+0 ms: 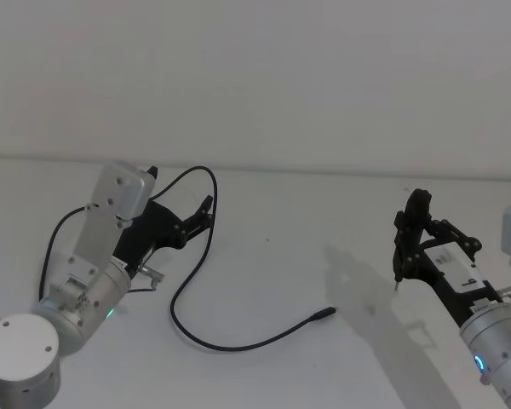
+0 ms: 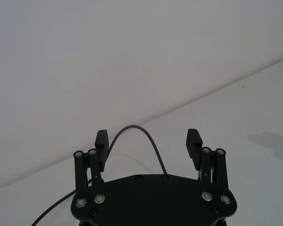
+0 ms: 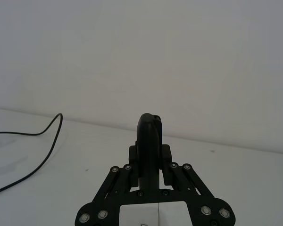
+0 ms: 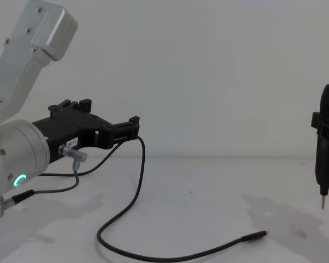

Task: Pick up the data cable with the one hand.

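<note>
White table [image 1: 281,213], matte and flat, meeting a plain white wall [image 1: 255,77] along a straight back edge. On the left, a thin grey wire [image 4: 55,188] with a silver cylindrical connector [image 4: 72,155], curving down from that connector and trailing off leftward. On the right, a black pen tool [image 4: 328,148], upright, thin metal tip [image 4: 322,205] pointing down; touching the surface or not, hard to tell. Soft grey shadows [image 1: 366,281] across the right half of the table, fainter ones low on the left. A few tiny dark specks [image 4: 189,192] near the middle.
</note>
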